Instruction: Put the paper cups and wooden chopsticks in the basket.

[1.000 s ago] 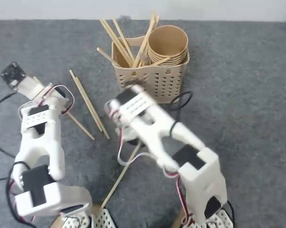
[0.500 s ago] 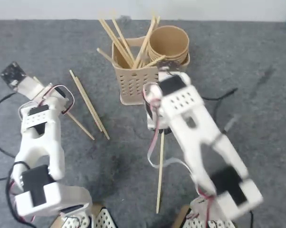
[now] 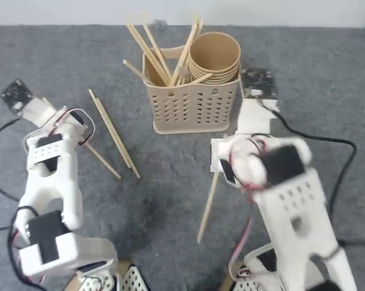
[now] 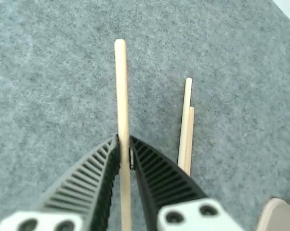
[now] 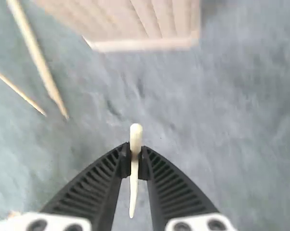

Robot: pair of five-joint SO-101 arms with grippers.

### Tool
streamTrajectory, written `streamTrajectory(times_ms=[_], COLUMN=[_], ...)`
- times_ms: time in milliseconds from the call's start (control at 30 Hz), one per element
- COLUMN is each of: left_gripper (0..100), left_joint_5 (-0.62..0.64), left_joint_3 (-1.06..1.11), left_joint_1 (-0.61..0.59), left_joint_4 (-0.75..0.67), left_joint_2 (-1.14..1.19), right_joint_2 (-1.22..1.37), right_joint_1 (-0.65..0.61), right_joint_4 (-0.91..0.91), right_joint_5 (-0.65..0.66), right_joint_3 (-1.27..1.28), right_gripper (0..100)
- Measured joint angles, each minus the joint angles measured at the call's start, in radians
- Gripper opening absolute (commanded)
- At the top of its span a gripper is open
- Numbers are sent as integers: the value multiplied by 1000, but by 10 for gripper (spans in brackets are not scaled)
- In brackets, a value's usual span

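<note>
Left wrist view: left end effector clamped tight on left chopstick, gripped partway along, with the free end sticking out well past the tips. Chopstick pair lies just beside it on the grey surface, roughly parallel to it.

High view adds layout. Left chopstick runs diagonally out from under the left arm's wrist toward the middle of the surface. Chopstick pair sits between it and the basket, apart from both, long axis also diagonal.

Right wrist view: right end effector closed on right chopstick, a short rounded end poking past the tips and pointing at the basket.

High view shows the rest of right chopstick. Its long axis is slightly slanted, one end near the basket corner closest to the right arm, the other trailing back toward the arm bases. Cannot tell if it touches the surface.

Basket stands upright at back middle. Paper cups are stacked in its right side. Standing chopsticks lean in the left side, tips fanned above the rim.
</note>
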Motion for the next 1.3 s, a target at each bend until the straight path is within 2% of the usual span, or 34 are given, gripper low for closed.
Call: streamTrajectory(times_ms=[200,300,367,533,667,767,967,1100,1300], left_gripper=[13,13,13,13,13,13,13,13,13], left_joint_5=[0,-5,-17,-80,-86,-86,-86,-86,-86], left_joint_3=[20,83,146,342,356,356,356,356,356], left_joint_1=[5,21,34,78,86,87,91,91,91], left_joint_4=[0,-6,-48,-264,-298,-299,-301,-301,-301], left_joint_2=[-6,-87,-158,-295,-318,-321,-321,-321,-321], right_joint_2=[-135,-166,-175,-178,-178,-178,-143,-8,209], right_joint_1=[-41,-44,-44,-48,-49,-48,-21,51,83], right_joint_4=[-265,-404,-491,-713,-910,-1017,-1069,-1042,-1007], right_joint_5=[3,3,3,3,15,78,189,199,203], right_joint_3=[3,43,66,75,75,57,-49,-103,-106], right_gripper=[6,6,6,6,6,6,6,6,6])
